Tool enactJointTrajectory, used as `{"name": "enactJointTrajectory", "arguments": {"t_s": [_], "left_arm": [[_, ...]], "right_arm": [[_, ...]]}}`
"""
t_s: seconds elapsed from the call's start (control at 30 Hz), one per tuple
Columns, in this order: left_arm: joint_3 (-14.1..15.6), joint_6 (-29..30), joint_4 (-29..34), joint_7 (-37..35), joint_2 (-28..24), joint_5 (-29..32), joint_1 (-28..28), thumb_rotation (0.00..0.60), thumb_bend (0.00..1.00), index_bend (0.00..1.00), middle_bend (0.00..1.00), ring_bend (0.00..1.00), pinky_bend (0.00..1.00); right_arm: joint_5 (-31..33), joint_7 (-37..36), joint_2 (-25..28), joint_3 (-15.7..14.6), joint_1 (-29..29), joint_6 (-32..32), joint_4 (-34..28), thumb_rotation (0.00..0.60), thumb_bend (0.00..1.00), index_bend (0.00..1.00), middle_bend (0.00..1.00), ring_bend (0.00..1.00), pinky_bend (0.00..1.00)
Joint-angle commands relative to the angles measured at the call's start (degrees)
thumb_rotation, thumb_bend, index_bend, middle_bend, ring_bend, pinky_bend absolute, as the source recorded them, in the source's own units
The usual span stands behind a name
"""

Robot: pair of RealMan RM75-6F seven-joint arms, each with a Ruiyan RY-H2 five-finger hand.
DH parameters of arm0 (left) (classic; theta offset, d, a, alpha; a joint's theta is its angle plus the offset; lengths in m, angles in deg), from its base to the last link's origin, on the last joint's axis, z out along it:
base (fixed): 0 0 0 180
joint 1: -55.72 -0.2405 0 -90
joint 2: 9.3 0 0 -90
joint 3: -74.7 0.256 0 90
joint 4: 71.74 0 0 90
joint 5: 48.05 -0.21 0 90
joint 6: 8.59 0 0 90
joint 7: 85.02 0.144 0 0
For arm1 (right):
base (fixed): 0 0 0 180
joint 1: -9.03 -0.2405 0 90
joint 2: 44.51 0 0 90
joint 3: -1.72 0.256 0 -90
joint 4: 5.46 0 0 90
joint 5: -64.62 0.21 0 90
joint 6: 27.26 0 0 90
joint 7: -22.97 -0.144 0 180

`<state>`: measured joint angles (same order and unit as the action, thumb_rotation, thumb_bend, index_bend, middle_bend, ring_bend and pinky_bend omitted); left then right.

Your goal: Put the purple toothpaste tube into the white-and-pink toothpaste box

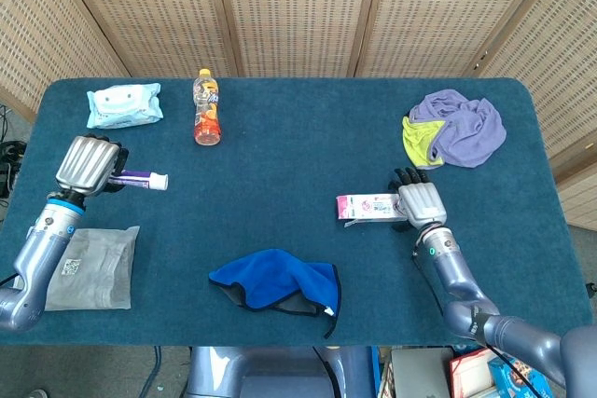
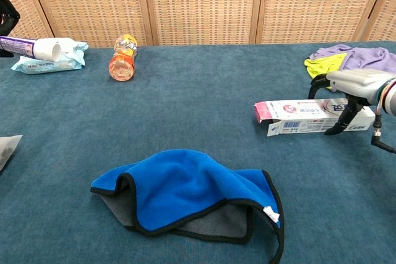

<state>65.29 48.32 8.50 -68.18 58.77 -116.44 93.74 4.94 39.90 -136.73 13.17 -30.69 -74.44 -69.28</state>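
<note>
I hold the tube point(image 1: 140, 177) in my left hand point(image 1: 86, 164) while my right hand point(image 1: 419, 200) closes over the box point(image 1: 371, 207), which I judge needs gripping next.

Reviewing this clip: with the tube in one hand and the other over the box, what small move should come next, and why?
Probably the right hand should close on the toothpaste box and lift it. Its fingers straddle the far end of the box, which lies flat on the table with its pink flap open toward the middle. The left hand already holds the purple tube, cap toward the box, but well apart.
</note>
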Motion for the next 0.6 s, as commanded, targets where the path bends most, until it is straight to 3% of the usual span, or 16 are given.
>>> {"name": "enactJointTrajectory", "arguments": {"t_s": [0.03,0.17,0.27,0.6], "left_arm": [[0.09,-0.02,-0.2,0.01,0.2,-0.11,0.03,0.6,0.35,0.78,0.63,0.51,0.5],[0.16,-0.09,-0.72,-0.26,0.5,-0.19,0.04,0.6,0.35,0.78,0.63,0.51,0.5],[0.19,-0.05,-0.93,-0.55,0.63,-0.35,0.01,0.6,0.35,0.78,0.63,0.51,0.5],[0.04,0.53,0.33,-1.17,-0.02,-1.45,0.08,0.6,0.35,0.78,0.63,0.51,0.5]], "right_arm": [[-0.68,-0.45,-1.18,0.01,-0.34,-0.49,1.46,0.6,0.17,0.38,0.23,0.07,0.19],[-1.14,-1.39,-2.22,0.03,-0.22,-1.11,2.74,0.6,0.17,0.47,0.39,0.25,0.34],[-1.5,-1.98,-2.47,-0.16,0.03,-1.37,3.17,0.6,0.17,0.51,0.46,0.33,0.4],[-4.25,-6.41,-1.22,0.24,1.39,-4.15,-0.11,0.6,0.17,0.52,0.48,0.36,0.42]]}}
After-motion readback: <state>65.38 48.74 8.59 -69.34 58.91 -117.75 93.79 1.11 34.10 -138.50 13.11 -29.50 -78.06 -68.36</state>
